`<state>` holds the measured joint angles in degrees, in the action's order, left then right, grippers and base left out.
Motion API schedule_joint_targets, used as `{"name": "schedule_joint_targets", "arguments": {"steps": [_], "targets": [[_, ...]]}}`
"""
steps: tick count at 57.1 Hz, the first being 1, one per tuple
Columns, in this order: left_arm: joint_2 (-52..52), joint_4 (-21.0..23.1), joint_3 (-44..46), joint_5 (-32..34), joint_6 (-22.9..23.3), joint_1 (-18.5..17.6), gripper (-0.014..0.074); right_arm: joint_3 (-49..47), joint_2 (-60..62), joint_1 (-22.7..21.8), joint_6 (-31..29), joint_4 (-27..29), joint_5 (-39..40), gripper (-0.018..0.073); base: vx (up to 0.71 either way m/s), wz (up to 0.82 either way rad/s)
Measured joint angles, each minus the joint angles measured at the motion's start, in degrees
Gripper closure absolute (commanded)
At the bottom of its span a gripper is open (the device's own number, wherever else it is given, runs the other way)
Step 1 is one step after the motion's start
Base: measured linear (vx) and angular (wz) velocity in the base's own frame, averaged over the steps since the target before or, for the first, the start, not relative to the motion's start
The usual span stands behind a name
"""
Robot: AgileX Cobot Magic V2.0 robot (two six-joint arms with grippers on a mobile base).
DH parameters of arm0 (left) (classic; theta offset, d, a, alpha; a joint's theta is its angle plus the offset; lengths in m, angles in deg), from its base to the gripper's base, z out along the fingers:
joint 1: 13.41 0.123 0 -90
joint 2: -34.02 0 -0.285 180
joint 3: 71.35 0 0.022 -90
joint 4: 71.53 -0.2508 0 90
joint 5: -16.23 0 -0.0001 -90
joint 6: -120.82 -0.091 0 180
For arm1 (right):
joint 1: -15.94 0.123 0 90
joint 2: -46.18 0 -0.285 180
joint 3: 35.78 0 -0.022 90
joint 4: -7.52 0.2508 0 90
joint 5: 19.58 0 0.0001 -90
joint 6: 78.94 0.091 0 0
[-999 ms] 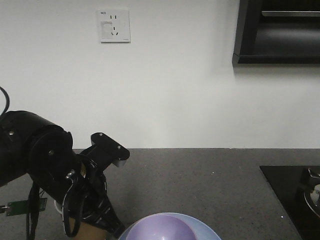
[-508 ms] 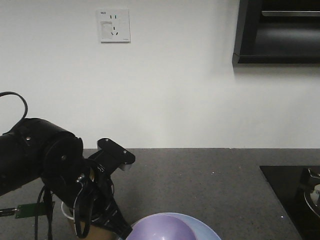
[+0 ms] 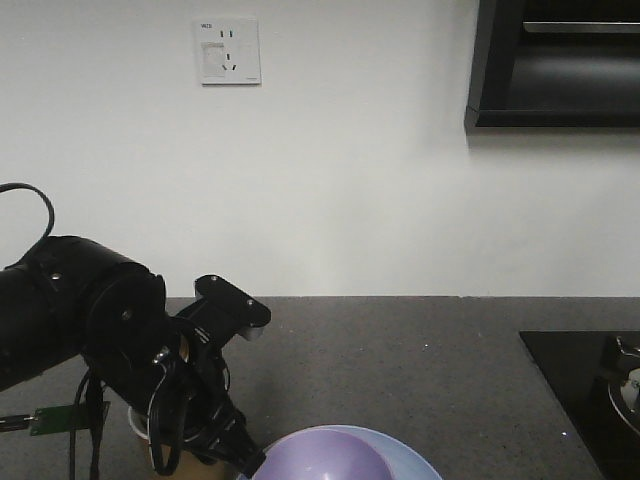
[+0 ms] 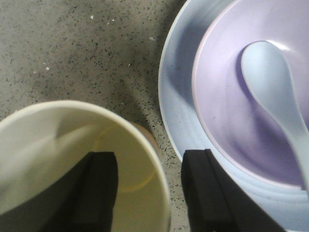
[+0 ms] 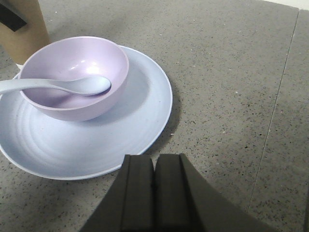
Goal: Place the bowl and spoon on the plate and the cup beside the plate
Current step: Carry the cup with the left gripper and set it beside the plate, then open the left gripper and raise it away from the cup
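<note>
The lavender bowl (image 5: pixel 91 58) sits on the pale blue plate (image 5: pixel 145 111), and the spoon (image 5: pixel 72 86) lies in the bowl with its handle pointing left. The brown paper cup (image 4: pixel 72 145) stands upright on the counter just left of the plate (image 4: pixel 176 96). My left gripper (image 4: pixel 149 193) is open astride the cup's wall, one finger inside the cup and the other between cup and plate; neither presses the wall. The front view shows the left arm low over the cup (image 3: pixel 165 465) beside the bowl (image 3: pixel 320 460). My right gripper (image 5: pixel 154 193) is shut and empty, near the plate's front edge.
A black cooktop (image 3: pixel 580 390) is set in the grey speckled counter at the right. A dark cabinet (image 3: pixel 560 65) hangs at the upper right and a wall socket (image 3: pixel 228 50) at the upper left. A counter seam (image 5: pixel 280 96) runs right of the plate.
My left arm shifted a little to the right, toward the plate, between the earliest frame and half a second ago. Since then it has barely moved.
</note>
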<state>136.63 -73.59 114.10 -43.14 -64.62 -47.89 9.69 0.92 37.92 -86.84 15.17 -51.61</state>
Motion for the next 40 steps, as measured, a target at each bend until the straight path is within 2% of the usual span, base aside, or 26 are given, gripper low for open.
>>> {"name": "schedule_joint_targets", "arguments": {"steps": [16, 22, 28, 35, 40], "targets": [[-4.67, -0.23, 0.0, 0.71, 0.0, 0.0, 0.0148, 0.0, 0.0, 0.0, 0.0, 0.0, 0.0, 0.0568, 0.0, 0.0], [-8.57, -0.29, 0.0, 0.76, 0.0, 0.0, 0.0186, 0.0, 0.0, 0.0, 0.0, 0.0, 0.26, 0.0568, 0.0, 0.0], [-12.73, -0.29, 0.0, 0.84, 0.0, 0.0, 0.032, 0.0, 0.0, 0.0, 0.0, 0.0, 1.4, 0.0568, 0.0, 0.0], [-19.43, -0.35, -0.06, 2.27, -0.53, 0.0, 0.0596, 0.0, 0.0, 0.0, 0.0, 0.0, 3.09, 0.0568, 0.0, 0.0], [-25.12, -0.35, -0.97, 5.3, -1.38, 0.0, 0.0605, 0.0, 0.0, 0.0, 0.0, 0.05, 3.59, 0.0568, 0.0, 0.0]]}}
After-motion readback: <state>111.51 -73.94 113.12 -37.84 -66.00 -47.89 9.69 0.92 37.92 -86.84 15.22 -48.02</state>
